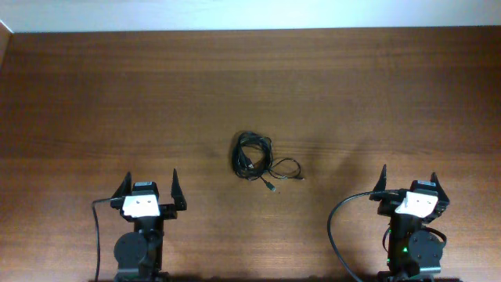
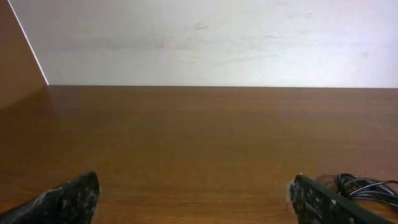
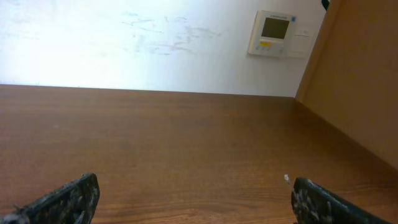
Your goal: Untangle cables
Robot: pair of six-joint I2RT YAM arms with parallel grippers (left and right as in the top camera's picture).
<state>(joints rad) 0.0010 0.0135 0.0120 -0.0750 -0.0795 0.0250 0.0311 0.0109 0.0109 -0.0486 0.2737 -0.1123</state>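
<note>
The cables (image 1: 256, 159) lie as a knotted bundle of thin black wires near the middle of the wooden table, with loose strands and small plug ends trailing to the right. Part of the bundle shows at the lower right of the left wrist view (image 2: 367, 187). My left gripper (image 1: 149, 193) is open and empty near the front edge, to the lower left of the bundle; its fingers stand wide apart in its wrist view (image 2: 194, 198). My right gripper (image 1: 409, 183) is open and empty at the front right (image 3: 194, 199). The cables do not show in the right wrist view.
Thicker black cables run from the arm bases at the front edge (image 1: 335, 227). A white wall (image 2: 211, 37) bounds the table's far edge. A wall panel with a display (image 3: 272, 33) hangs there. Wooden side panels stand at the left (image 2: 15, 68) and right (image 3: 357, 81).
</note>
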